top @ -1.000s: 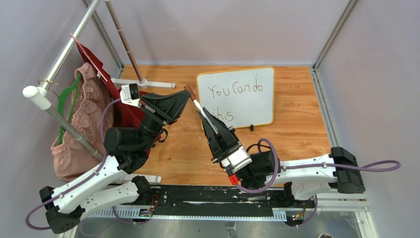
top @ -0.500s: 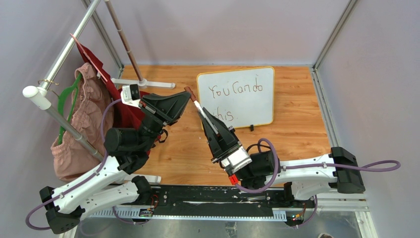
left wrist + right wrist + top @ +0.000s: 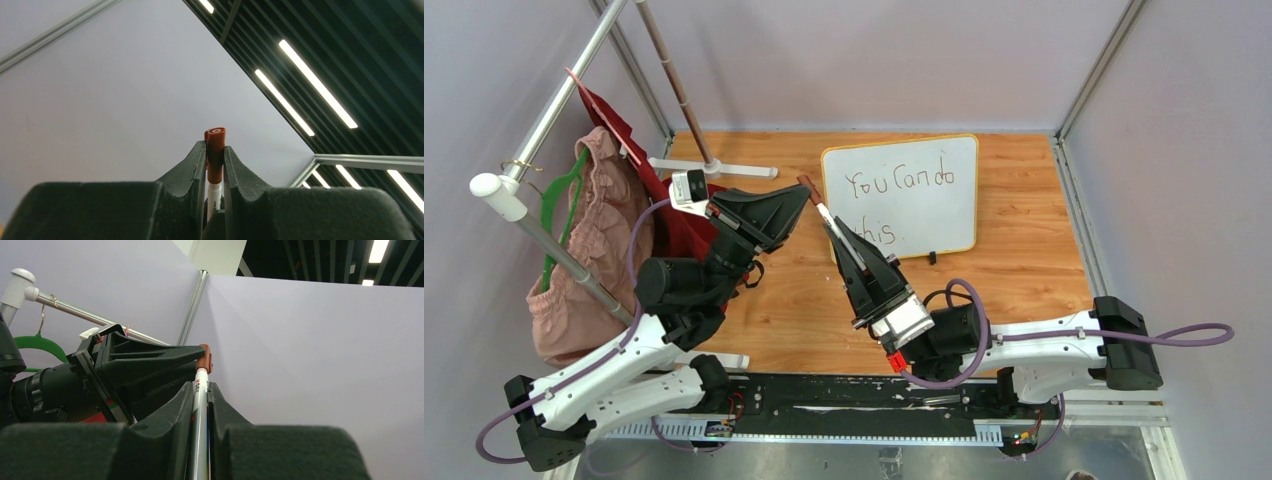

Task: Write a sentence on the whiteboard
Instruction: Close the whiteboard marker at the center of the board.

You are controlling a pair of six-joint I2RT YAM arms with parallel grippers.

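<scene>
The whiteboard [image 3: 946,218] lies at the back of the wooden table, with the sentence [image 3: 898,183] "You Can do this." on it in two dark lines. Both grippers are raised off the table in front of its left edge, with a white marker [image 3: 831,224] between them. My right gripper [image 3: 837,238] is shut on the marker's barrel [image 3: 199,430]. My left gripper [image 3: 803,197] is shut on the marker's reddish-brown cap [image 3: 215,150]. The cap [image 3: 204,358] sits on the end of the barrel [image 3: 213,197]. Both wrist cameras point up at the walls and ceiling.
A clothes rail [image 3: 544,240] stands at the left with a pink garment [image 3: 589,250], a red cloth [image 3: 614,120] and a green hanger [image 3: 559,215]. Its white foot [image 3: 714,168] rests on the table left of the board. Walls enclose the table [image 3: 1024,250].
</scene>
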